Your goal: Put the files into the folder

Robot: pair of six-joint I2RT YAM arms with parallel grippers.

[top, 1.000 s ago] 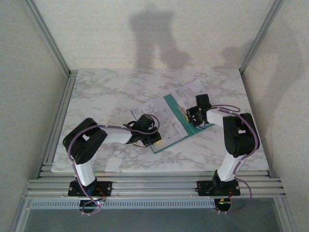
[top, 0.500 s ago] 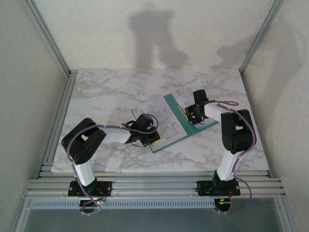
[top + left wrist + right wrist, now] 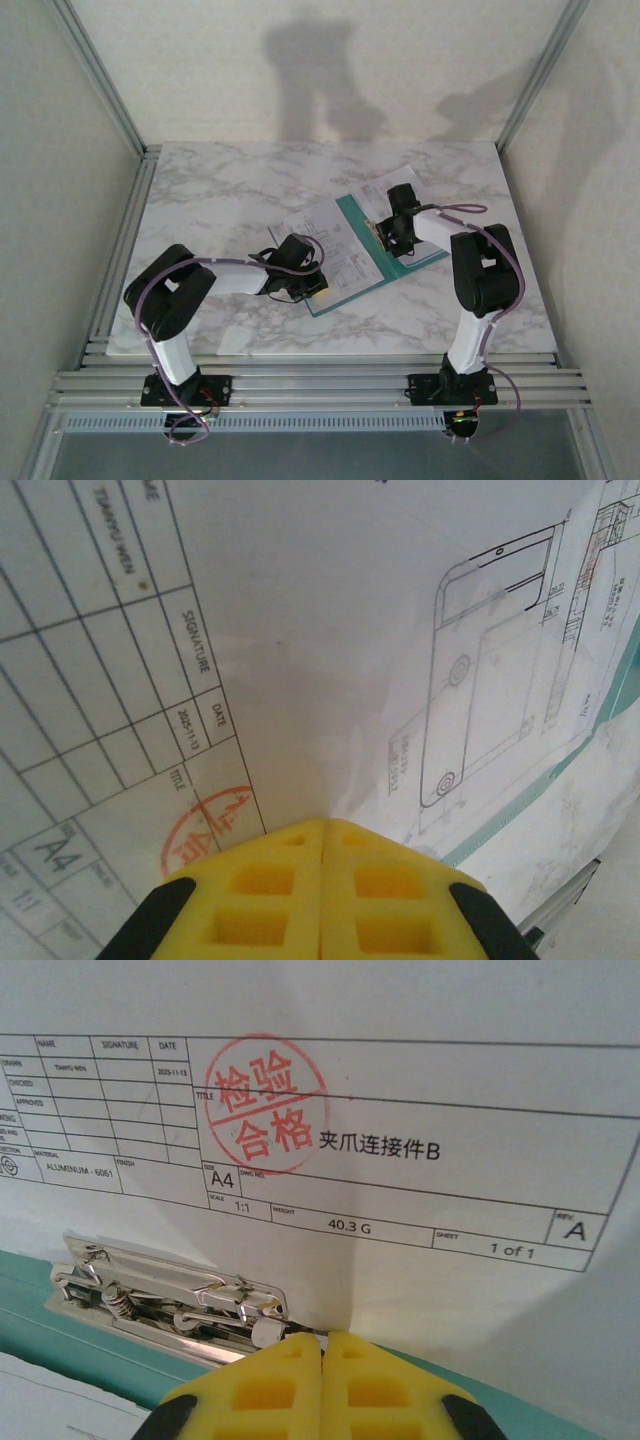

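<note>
The right tool's shut fingertips press at the metal clip beside a white printed paper sheet (image 3: 450, 1080); the teal-green card folder (image 3: 40, 1295) lies just below-left (left tool's shut fingertips press on the other sheet).

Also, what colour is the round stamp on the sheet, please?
The stamp is red, clearest in the right wrist view.

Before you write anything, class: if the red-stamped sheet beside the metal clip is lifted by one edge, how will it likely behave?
The red-stamped sheet creases softly above the right gripper, so it is probably floppy and would droop. It looks very thin, so likely light and easily crumpled. Lying smooth on the folder, it may slide when pushed.
</note>
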